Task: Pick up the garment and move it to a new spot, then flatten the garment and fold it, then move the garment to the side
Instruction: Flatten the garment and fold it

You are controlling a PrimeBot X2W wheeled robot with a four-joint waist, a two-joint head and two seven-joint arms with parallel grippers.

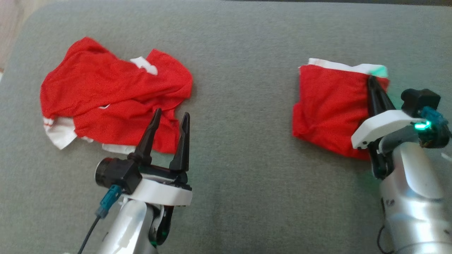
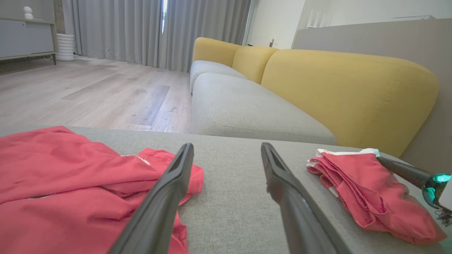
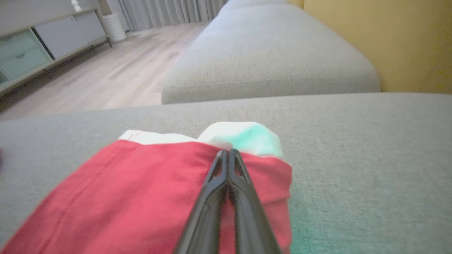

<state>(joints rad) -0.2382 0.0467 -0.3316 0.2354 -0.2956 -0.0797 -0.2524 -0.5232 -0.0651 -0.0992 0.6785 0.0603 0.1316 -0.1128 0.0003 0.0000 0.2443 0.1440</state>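
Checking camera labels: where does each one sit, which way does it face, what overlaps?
Head: high, looking down on grey cushion; left gripper open, right gripper shut.
Left wrist: low, along its open fingers toward yellow sofa; right gripper at right edge.
Right wrist: low, along its shut fingers over folded garment.
Shared: all three show folded garment; head and left wrist also crumpled garment.

Folded red cloth garment (image 1: 328,102) is looking matt, thin; grey sofa cushion (image 1: 240,158) is showing rough weave; wooden floor (image 2: 106,95) is looking smooth.
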